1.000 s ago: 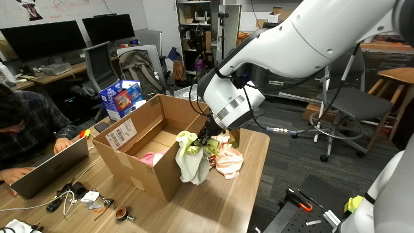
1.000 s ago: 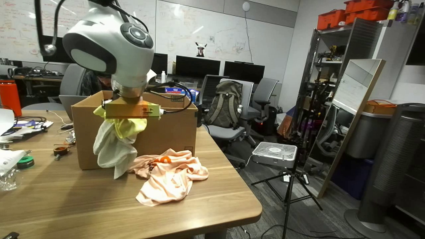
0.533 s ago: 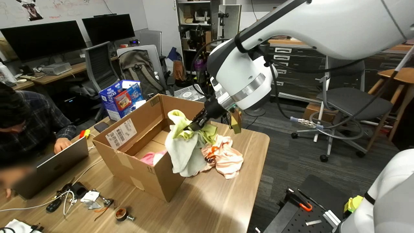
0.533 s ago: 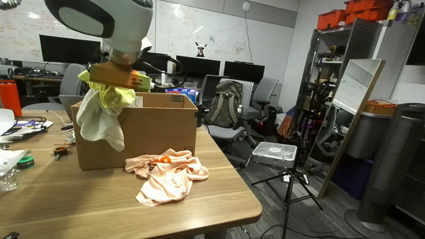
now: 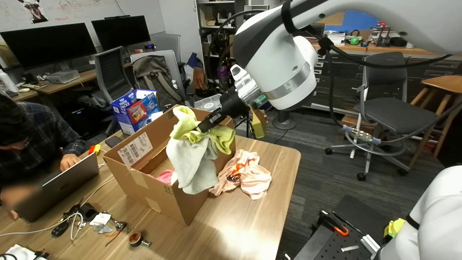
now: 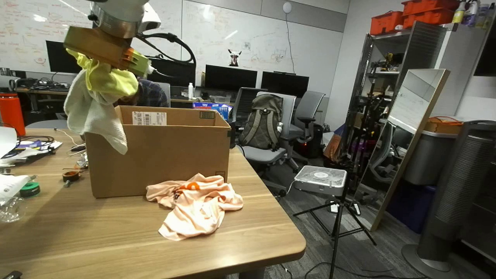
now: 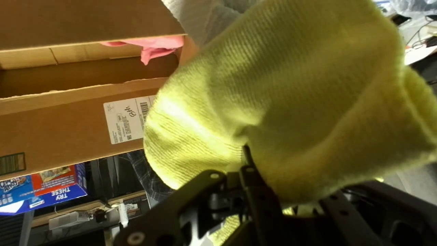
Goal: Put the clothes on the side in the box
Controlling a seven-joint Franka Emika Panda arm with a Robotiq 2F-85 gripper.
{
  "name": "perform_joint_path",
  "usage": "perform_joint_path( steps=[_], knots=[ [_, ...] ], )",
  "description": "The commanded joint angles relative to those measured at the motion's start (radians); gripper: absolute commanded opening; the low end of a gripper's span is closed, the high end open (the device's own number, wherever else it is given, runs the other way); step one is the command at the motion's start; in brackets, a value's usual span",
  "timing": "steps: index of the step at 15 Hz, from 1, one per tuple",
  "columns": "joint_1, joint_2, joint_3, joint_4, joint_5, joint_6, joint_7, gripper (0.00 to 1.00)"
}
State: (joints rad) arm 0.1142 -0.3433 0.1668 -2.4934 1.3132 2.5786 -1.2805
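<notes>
Reading an exterior view left to right: box (image 5: 166, 198), pink garment (image 5: 166, 176) inside; then yellow-green garment (image 5: 196, 156), pinched in my fingers (image 5: 210, 121), lower end seemingly outside. I should lift that clear before swinging inward. Peach garment (image 5: 251, 175) lies on the surface (image 5: 238, 224).

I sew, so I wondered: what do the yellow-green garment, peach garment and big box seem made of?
Yellow-green garment: soft, matte knit, fine ribs showing; fibre unclear. Peach garment: thin, smooth cloth, perhaps jersey, from its folds. Big box: matte brown cardboard, likely corrugated, from its stiff, printed walls.
</notes>
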Motion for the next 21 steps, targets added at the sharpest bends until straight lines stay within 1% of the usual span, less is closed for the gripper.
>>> perform_joint_path(
  steps=[1, 5, 6, 8, 12, 17, 18, 19, 20, 21],
  knots=[
    [0.043, -0.052, 0.053, 0.015, -0.025, 0.046, 0.171, 0.05],
    [0.096, -0.053, 0.125, 0.064, -0.024, 0.138, 0.311, 0.05],
    [0.084, -0.039, 0.164, 0.086, -0.008, 0.179, 0.335, 0.05],
    [0.079, -0.003, 0.209, 0.131, -0.01, 0.27, 0.399, 0.05],
    [0.032, 0.084, 0.283, 0.208, -0.069, 0.446, 0.574, 0.05],
    [-0.072, 0.164, 0.354, 0.229, -0.269, 0.572, 0.838, 0.05],
    [0.006, 0.182, 0.268, 0.216, -0.38, 0.604, 0.944, 0.05],
    [-0.001, 0.193, 0.257, 0.209, -0.449, 0.619, 1.015, 0.05],
    [-0.119, 0.195, 0.356, 0.213, -0.466, 0.616, 1.054, 0.05],
    [-0.139, 0.203, 0.36, 0.21, -0.519, 0.625, 1.118, 0.05]
  ],
)
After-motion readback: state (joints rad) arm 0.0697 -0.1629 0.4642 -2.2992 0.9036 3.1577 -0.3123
